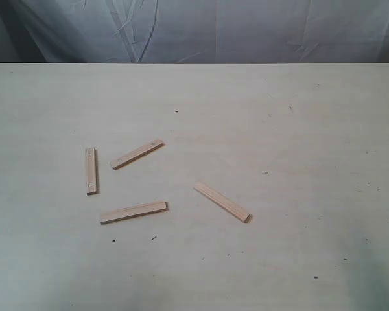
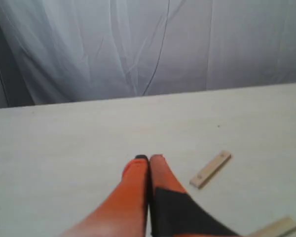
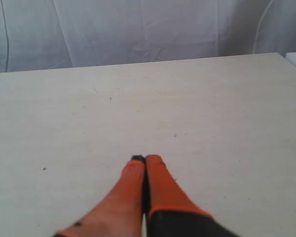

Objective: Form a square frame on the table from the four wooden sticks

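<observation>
Lying scattered on the pale desk (image 1: 311, 129), three of the four wooden sticks (image 1: 137, 154) sit left of the middle and the fourth just right of it, and no two touch, so no square frame has been formed. The leftmost stick (image 1: 91, 170) runs almost straight from near to far. Just to its right, the far stick (image 1: 137, 154) slants, its right end farther away than its left. Nearer than both, the near stick (image 1: 133, 212) lies almost crosswise, its right end tipped slightly toward the far side. The rightmost stick (image 1: 222, 201) lies well apart from the other three and slants the other way, its right end the nearer one. A creased white cloth (image 1: 194, 29) hangs behind the desk's far edge.

In the left wrist view, the left claw (image 2: 148, 160) has its orange fingers (image 2: 133, 187) pressed together with nothing between them, pointing out across bare desk. A marked stick (image 2: 210, 169) with two small dark spots lies flat just beside the fingertips, not touching them, and a cut-off stick (image 2: 276, 228) lies at the picture's edge; which of the four these are I cannot tell.

In the right wrist view, the right claw (image 3: 146, 159) is likewise pressed together and holds nothing, with only speckled desk ahead of it.
</observation>
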